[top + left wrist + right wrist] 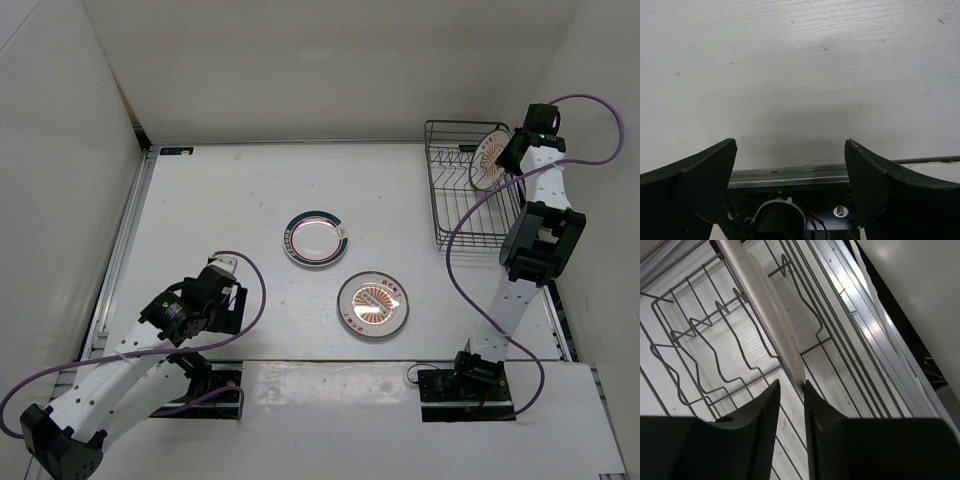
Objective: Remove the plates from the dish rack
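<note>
One white plate with an orange sunburst (489,160) stands on edge in the black wire dish rack (450,215) at the far right. My right gripper (512,152) reaches into the rack. In the right wrist view the plate's rim (775,315) runs down between the gripper's (792,385) narrowly parted fingers, against the right finger (815,400), with a thin gap to the left one. Two plates lie flat on the table: a green-and-red-rimmed one (317,238) and an orange sunburst one (373,304). My left gripper (222,308) (790,145) is open and empty at the near left.
The rack's tines (695,355) stand left of the plate. The right wall rises just beyond the rack, with a metal rail (875,335) along its foot. The left wrist view shows bare table, a rail (790,175) and the arm's base.
</note>
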`<state>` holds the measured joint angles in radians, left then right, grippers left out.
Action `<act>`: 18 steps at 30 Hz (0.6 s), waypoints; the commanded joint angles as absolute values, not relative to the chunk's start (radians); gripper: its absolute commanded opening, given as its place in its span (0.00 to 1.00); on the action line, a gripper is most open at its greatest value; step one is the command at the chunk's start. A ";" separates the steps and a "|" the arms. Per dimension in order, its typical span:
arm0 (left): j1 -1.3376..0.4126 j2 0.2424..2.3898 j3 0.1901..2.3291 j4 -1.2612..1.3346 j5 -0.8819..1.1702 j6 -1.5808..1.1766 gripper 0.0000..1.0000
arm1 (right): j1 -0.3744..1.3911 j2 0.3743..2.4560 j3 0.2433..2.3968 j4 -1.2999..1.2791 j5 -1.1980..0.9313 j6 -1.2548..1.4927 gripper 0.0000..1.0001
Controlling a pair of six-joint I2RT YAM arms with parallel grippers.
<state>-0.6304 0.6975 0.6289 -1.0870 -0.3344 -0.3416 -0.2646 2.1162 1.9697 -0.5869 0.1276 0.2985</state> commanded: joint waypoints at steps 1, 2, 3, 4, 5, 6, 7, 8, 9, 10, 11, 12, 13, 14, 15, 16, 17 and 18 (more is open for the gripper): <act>-0.632 0.692 0.624 -1.069 -0.357 -0.339 1.00 | -0.281 2.134 2.023 -0.568 0.144 0.304 0.29; -0.629 0.692 0.624 -1.069 -0.360 -0.339 1.00 | -0.279 2.143 2.042 -0.575 0.147 0.302 0.29; -0.630 0.690 0.624 -1.071 -0.362 -0.339 1.00 | -0.279 2.148 2.048 -0.587 0.149 0.298 0.29; -0.630 0.692 0.626 -1.068 -0.361 -0.341 1.00 | -0.279 2.157 2.052 -0.598 0.147 0.296 0.26; -0.630 0.692 0.624 -1.071 -0.362 -0.339 1.00 | -0.278 2.163 2.057 -0.601 0.135 0.295 0.24; -0.630 0.692 0.624 -1.071 -0.361 -0.337 1.00 | -0.278 2.161 2.056 -0.603 0.133 0.287 0.22; -0.634 0.690 0.624 -1.069 -0.362 -0.339 1.00 | -0.281 2.164 2.054 -0.606 0.130 0.290 0.20; -0.632 0.689 0.624 -1.069 -0.362 -0.339 1.00 | -0.279 2.164 2.049 -0.606 0.126 0.288 0.19; -0.632 0.690 0.626 -1.071 -0.364 -0.337 1.00 | -0.278 2.164 2.048 -0.610 0.127 0.282 0.17; -0.630 0.690 0.624 -1.071 -0.362 -0.337 1.00 | -0.276 2.164 2.048 -0.612 0.127 0.282 0.17; -0.630 0.690 0.624 -1.071 -0.362 -0.337 1.00 | -0.278 2.164 2.048 -0.615 0.130 0.278 0.16; -0.632 0.689 0.626 -1.071 -0.364 -0.337 1.00 | -0.279 2.163 2.048 -0.615 0.132 0.270 0.14; -0.629 0.689 0.624 -1.071 -0.362 -0.339 1.00 | -0.278 2.163 2.048 -0.617 0.133 0.268 0.12; -0.630 0.686 0.626 -1.072 -0.362 -0.339 1.00 | -0.276 2.158 2.048 -0.618 0.143 0.265 0.11; -0.632 0.686 0.624 -1.071 -0.362 -0.339 1.00 | -0.278 2.158 2.048 -0.618 0.147 0.264 0.09; -0.632 0.686 0.624 -1.072 -0.364 -0.339 1.00 | -0.276 2.152 2.048 -0.624 0.149 0.259 0.04; -0.634 0.686 0.624 -1.071 -0.359 -0.339 1.00 | -0.276 2.151 2.049 -0.623 0.155 0.255 0.02; -0.630 0.683 0.624 -1.069 -0.364 -0.339 1.00 | -0.278 2.140 2.052 -0.626 0.173 0.247 0.00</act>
